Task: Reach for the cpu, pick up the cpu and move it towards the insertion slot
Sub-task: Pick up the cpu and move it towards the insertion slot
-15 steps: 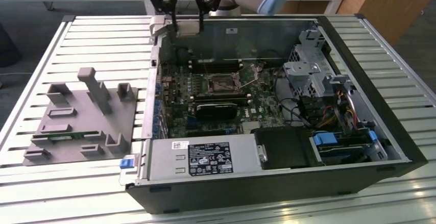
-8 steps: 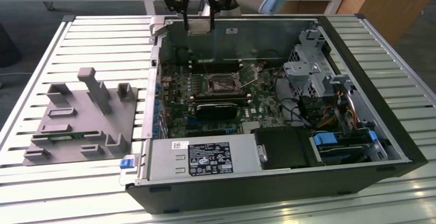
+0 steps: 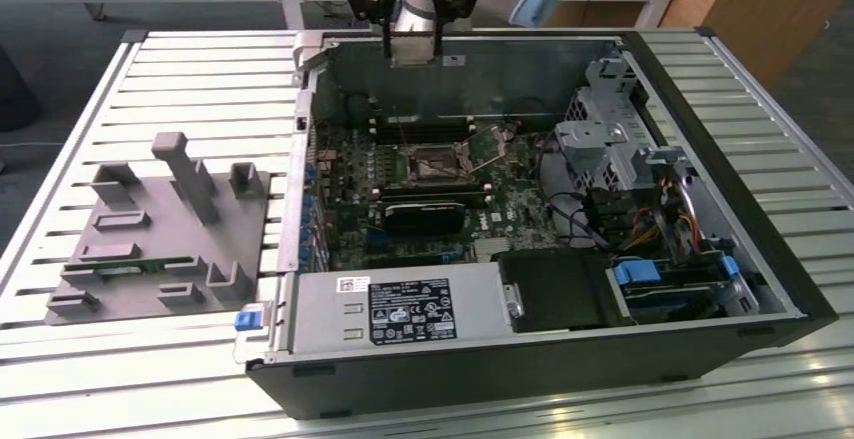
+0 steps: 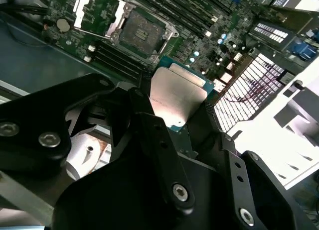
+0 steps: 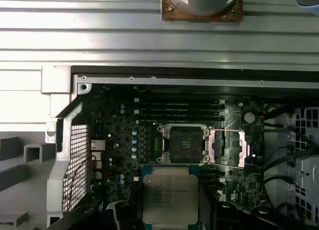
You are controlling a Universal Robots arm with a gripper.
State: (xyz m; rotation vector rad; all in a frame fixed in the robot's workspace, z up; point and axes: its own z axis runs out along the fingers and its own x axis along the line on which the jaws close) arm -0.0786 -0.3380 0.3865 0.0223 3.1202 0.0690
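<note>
gripper (image 4: 172, 108) fingers are clamped on the cpu (image 4: 174, 95), holding it in the air above the open computer case (image 3: 747, 289) near the case's far wall in the exterior view. the insertion slot (image 5: 183, 144) lies open on the green motherboard (image 3: 360, 214) below, its metal frame flipped aside, just beyond the chip in both wrist views. dark memory slots (image 5: 179, 108) run beside the socket, and black cables (image 5: 286, 155) cross the board nearby. a black block (image 3: 424, 212) sits on the board just in front of the socket in the exterior view. the cpu is a flat square with a silvery metal top and a blue-green rim; faint print on its lid cannot be read. a grey fixture (image 3: 160, 234) stands on the slatted table (image 3: 200, 69) to the exterior view's left of the case. a labelled power supply (image 3: 400, 309) fills the near corner.
</note>
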